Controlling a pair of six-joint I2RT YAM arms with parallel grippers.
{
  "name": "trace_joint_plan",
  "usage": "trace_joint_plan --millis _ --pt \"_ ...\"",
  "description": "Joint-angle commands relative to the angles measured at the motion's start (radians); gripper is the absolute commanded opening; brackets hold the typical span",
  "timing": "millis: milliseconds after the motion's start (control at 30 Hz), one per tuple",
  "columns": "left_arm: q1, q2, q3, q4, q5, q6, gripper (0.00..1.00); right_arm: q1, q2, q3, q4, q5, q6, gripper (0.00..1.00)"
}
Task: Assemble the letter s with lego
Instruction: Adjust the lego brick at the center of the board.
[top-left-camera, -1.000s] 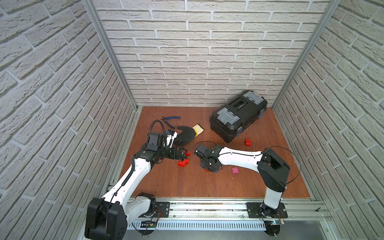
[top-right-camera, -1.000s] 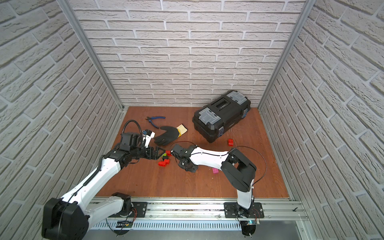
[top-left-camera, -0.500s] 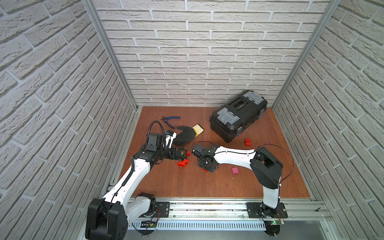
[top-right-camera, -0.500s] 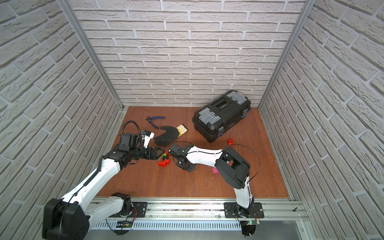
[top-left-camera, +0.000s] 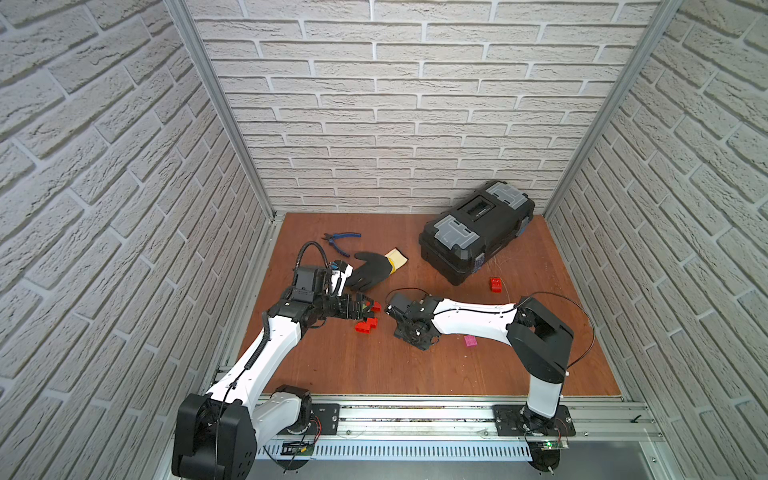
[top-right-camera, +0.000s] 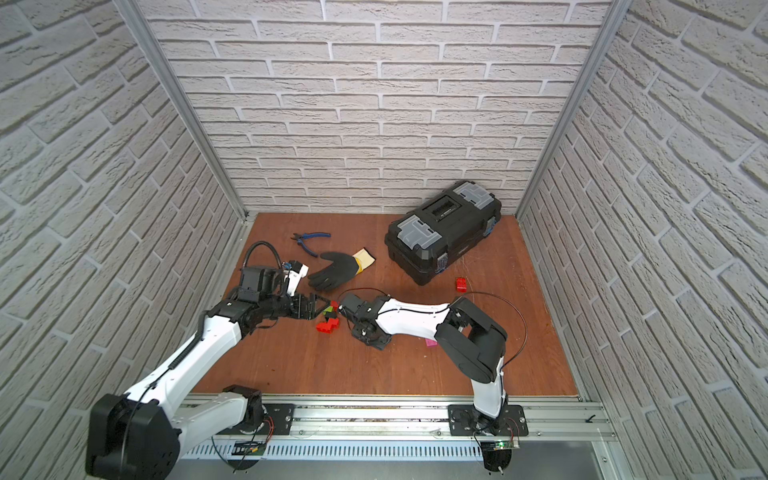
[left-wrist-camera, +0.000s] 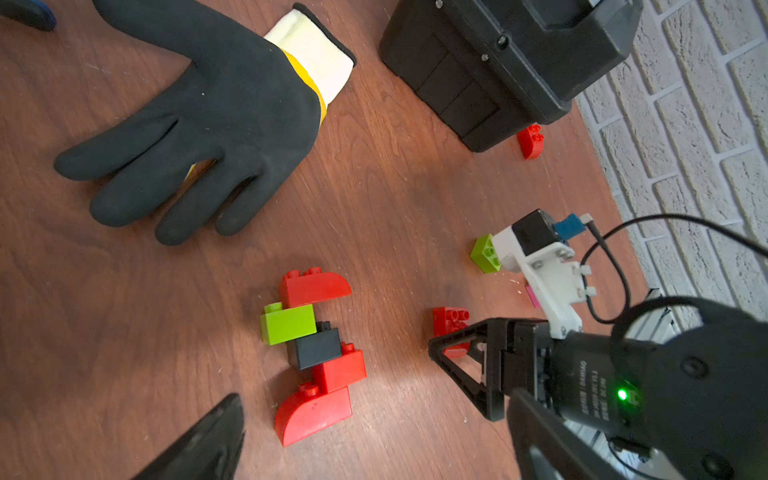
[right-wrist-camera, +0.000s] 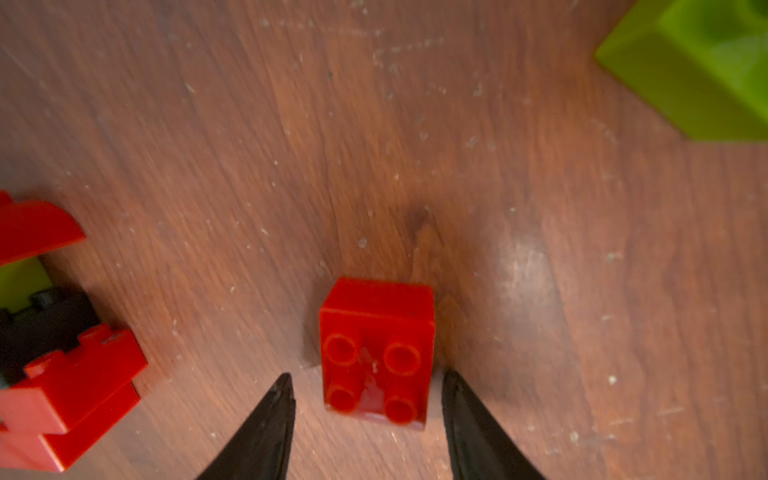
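Note:
The joined lego piece (left-wrist-camera: 311, 353) lies flat on the wood: red curved, lime green, black, red and red curved bricks. It also shows as the lego piece (top-left-camera: 366, 325) in a top view. My left gripper (left-wrist-camera: 374, 436) hovers over it, open wide, with nothing between its fingers. My right gripper (right-wrist-camera: 368, 386) points down at a loose red brick (right-wrist-camera: 376, 349) with its studs facing up. The jaws are open, one fingertip on each side of that brick with a gap to both. A loose green brick (left-wrist-camera: 485, 254) lies beyond the right gripper (top-left-camera: 415, 336).
A black work glove (top-left-camera: 370, 270) and blue pliers (top-left-camera: 340, 241) lie behind the left arm. A black toolbox (top-left-camera: 473, 237) stands at the back right, with a red brick (top-left-camera: 495, 284) in front of it. A pink brick (top-left-camera: 470, 340) lies by the right arm.
My right gripper's jaws have opened wider and its arm has shifted a little to the left. The left arm has stayed put.

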Motion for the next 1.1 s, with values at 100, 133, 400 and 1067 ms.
trace_joint_plan --millis 100,133,400,1067 --pt "0.007 0.007 -0.002 0.031 0.015 0.005 0.98 0.017 -0.018 0.01 0.036 -0.017 -0.002 0.58" --pt "0.007 0.006 -0.004 0.03 0.013 0.005 0.98 0.018 -0.014 0.016 0.036 -0.016 -0.006 0.58" --pt "0.007 0.013 -0.003 0.028 0.017 0.007 0.98 0.016 0.005 0.039 0.074 -0.016 -0.025 0.57" --pt "0.007 0.021 0.001 0.023 0.015 0.011 0.98 -0.02 0.038 0.08 0.104 0.001 -0.086 0.56"
